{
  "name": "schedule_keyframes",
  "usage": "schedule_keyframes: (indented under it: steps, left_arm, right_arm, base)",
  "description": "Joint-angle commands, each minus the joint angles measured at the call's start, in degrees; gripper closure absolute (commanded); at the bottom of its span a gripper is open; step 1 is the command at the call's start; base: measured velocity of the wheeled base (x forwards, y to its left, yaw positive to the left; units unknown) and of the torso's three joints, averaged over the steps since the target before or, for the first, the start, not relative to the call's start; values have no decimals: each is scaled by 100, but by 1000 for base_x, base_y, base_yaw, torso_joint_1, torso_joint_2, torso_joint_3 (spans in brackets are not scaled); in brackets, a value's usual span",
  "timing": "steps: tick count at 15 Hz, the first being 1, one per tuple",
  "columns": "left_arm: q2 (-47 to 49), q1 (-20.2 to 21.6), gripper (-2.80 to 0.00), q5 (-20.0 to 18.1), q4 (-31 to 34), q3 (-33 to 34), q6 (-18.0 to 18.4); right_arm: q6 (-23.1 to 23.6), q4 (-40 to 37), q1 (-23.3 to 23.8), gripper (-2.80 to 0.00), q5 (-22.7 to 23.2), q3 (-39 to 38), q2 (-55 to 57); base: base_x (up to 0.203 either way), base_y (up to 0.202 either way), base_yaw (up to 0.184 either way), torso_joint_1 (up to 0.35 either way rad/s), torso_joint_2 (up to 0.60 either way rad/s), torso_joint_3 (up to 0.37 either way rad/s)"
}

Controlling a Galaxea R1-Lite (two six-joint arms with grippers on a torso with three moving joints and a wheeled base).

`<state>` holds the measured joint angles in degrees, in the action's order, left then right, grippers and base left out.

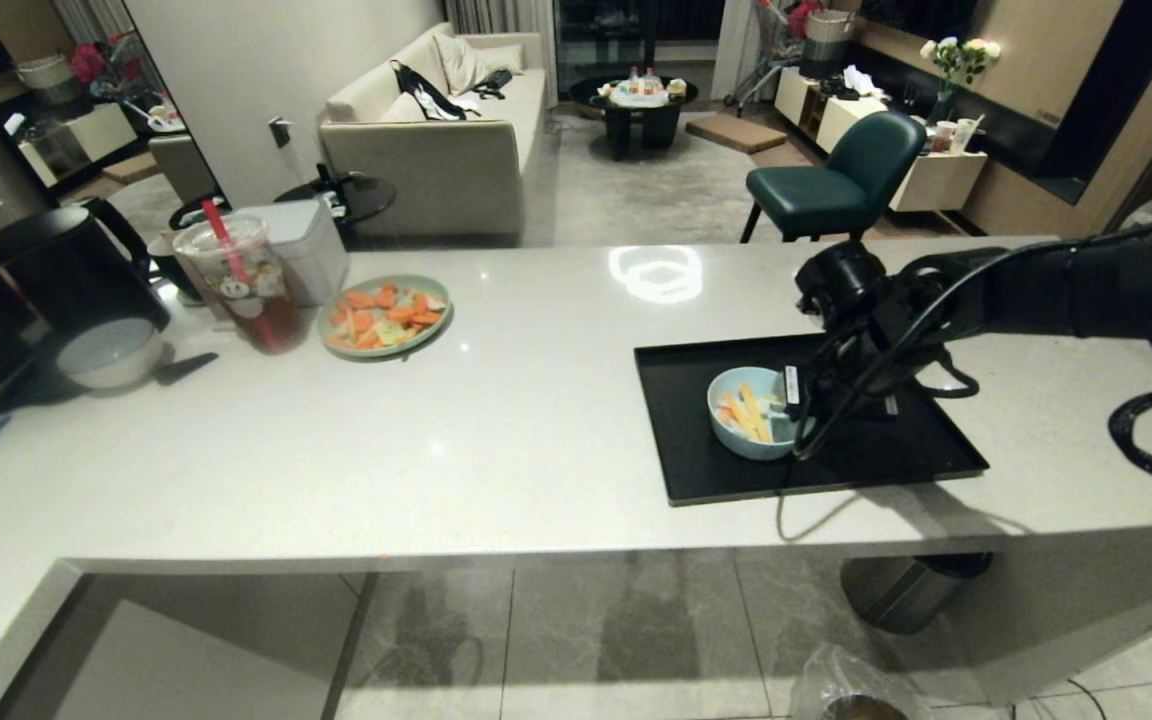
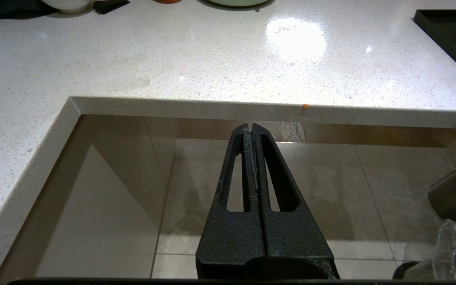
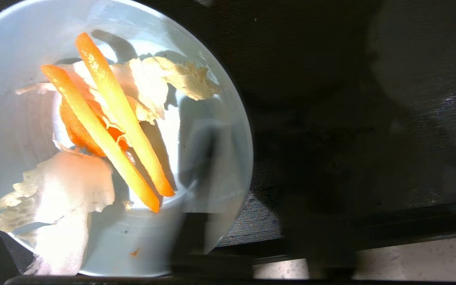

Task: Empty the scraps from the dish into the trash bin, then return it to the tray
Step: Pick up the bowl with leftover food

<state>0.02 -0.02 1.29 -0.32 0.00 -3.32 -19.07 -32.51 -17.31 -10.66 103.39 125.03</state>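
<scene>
From the head camera you can see the right gripper reaching in over the black tray on the right part of the white counter, down at the right-hand rim of the light-blue dish. The dish sits on the tray's left half with the scraps inside, so nothing has been emptied yet. The trash bin, lined with clear plastic, stands on the floor below the counter's near edge, well apart from the dish; a second steel bin is tucked under the counter. A green plate of orange slices sits far off to the left and plays no part. In the left wrist view, your left gripper hangs parked below the counter edge with its fingers pressed together on nothing. In the right wrist view, one blurred finger lies across the inside of the dish wall and the other stays outside it, so the jaws straddle the rim, but you cannot tell whether they have pinched it yet. The orange strips and pale pieces cover only part of the bowl. By my reading you are at the grasp: lifting, carrying to the bin, tipping and returning the dish all remain.
</scene>
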Motion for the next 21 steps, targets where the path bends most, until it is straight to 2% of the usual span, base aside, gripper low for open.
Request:
schedule_keyframes:
  steps: [1,7,11,18,21]
  left_arm:
    - [4,0,0,3,-3,0,-2]
    - [3,-3,0,3,-3,0,-2]
    - [-2,2,0,3,-3,0,-2]
    - [-2,-1,0,3,-3,0,-2]
    - [6,-5,0,3,-3,0,-2]
  right_arm:
    - [-9,-27,-9,0,-6,-10,-22]
    - [-27,-80,-9,0,-173,-91,-57]
    - [-385,-141,-66,0,-173,-154,-223]
    - [-682,-2,-410,0,-182,-985,-1255]
    - [-737,246,-767,0,-182,-1609,-1971]
  base:
    - [0,0,0,0,0,0]
    - [0,0,0,0,0,0]
    - [0,0,0,0,0,0]
    - [0,0,0,0,0,0]
    - [0,0,0,0,0,0]
